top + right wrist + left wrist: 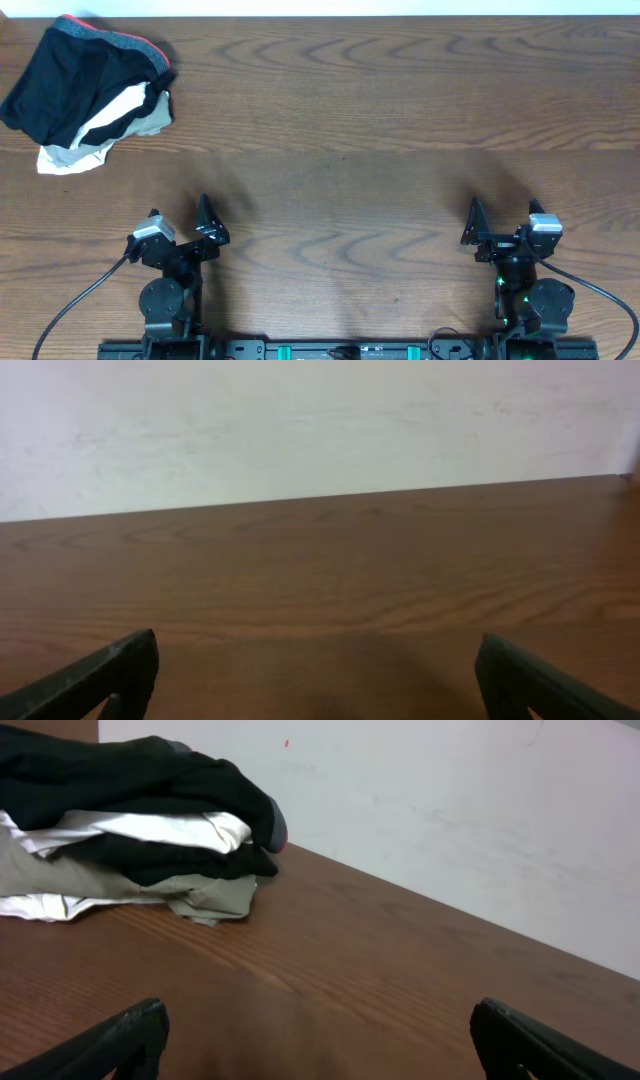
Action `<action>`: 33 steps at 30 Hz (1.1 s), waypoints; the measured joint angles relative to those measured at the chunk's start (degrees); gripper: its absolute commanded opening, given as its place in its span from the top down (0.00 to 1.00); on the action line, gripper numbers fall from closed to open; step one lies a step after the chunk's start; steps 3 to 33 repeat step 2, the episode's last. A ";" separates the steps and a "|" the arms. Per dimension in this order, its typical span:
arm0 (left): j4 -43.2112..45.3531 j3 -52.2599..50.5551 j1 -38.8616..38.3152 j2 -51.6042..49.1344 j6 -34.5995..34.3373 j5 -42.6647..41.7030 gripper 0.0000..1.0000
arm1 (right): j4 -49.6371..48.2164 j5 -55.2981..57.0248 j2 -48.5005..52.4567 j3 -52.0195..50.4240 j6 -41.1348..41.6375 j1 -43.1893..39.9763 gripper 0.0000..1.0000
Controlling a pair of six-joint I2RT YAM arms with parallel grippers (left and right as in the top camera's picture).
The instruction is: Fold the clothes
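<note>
The clothes, a black garment [70, 75] with a grey waistband edged in red-orange, lie crumpled on top of a pile at the table's far left corner. The garment also shows in the left wrist view [120, 775], top left. My left gripper [207, 222] is open and empty near the front left, well short of the pile; its fingers frame bare wood [315, 1040]. My right gripper [474, 226] is open and empty at the front right, over bare wood [315, 680].
Under the black garment lie a white garment [115, 112] and a beige cloth [150, 122]; both show in the left wrist view, white [150, 828] and beige [110, 880]. A white wall [300, 420] stands past the table's far edge.
</note>
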State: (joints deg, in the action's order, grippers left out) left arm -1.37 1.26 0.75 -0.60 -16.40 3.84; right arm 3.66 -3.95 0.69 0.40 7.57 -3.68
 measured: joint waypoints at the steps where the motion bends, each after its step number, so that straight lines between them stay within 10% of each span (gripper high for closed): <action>1: 0.00 0.00 0.00 0.00 0.00 0.00 0.02 | 0.00 0.00 0.00 0.00 0.00 0.00 0.01; 33: 0.02 0.00 0.00 0.00 0.00 0.00 0.02 | 0.00 0.00 0.00 0.00 0.00 0.00 0.01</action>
